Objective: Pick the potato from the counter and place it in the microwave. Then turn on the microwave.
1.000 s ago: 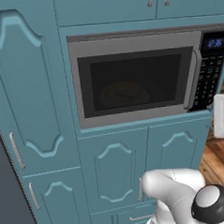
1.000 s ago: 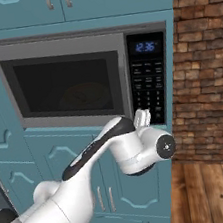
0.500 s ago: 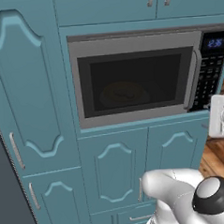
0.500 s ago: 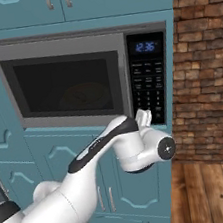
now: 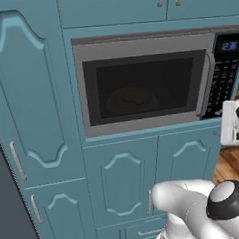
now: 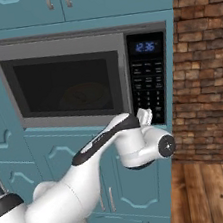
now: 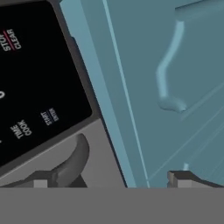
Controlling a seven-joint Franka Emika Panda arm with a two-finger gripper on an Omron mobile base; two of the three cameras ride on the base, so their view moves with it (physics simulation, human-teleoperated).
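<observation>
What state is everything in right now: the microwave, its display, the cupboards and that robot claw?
microwave: door shut, a round shape dimly visible behind the dark glass.
display: lit, blue digits.
keypad: gripper close in front of its lower end.
cabinet doors: shut.
gripper: open, holding nothing, fingertips spread wide.

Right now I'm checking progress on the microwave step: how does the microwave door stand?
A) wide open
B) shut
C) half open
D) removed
B: the microwave door lies flush in its frame, handle beside the keypad, while the gripper is at the keypad's lower edge.
</observation>
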